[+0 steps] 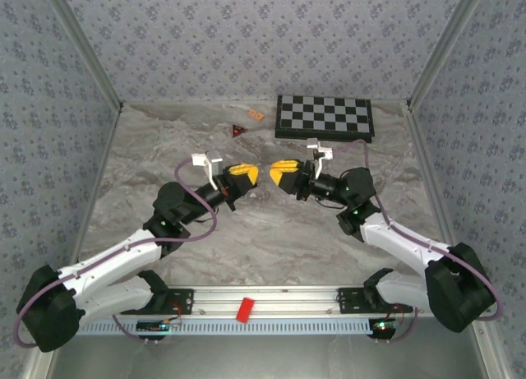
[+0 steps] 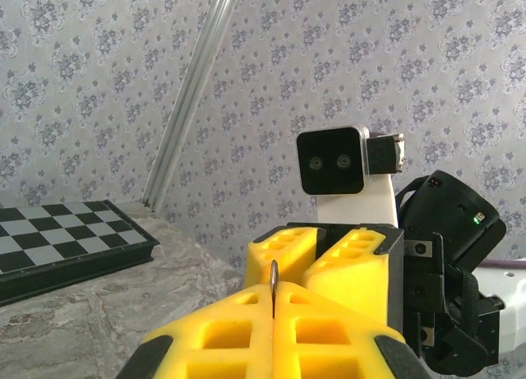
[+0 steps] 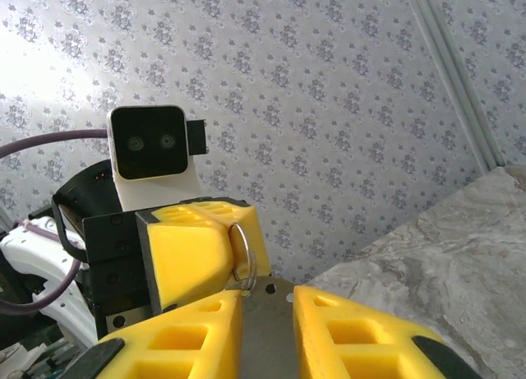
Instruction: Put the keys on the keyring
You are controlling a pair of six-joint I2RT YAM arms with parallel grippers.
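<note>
Left gripper (image 2: 273, 305) is pressed together on the keyring (image 2: 273, 279), whose thin wire loop stands edge-on out of its fingertips, held in the air above the bench (image 1: 148, 149). Right gripper (image 3: 269, 297) faces it tip to tip and is part open, holding nothing, with a flat grey piece seen between its pads whose far end lies just under the loop. The step in hand looks like handing the ring over to the right gripper. I cannot tell whether the wire has entered the key's hole. The next move likely calls for closing the right gripper on the ring, then letting go with the left.
</note>
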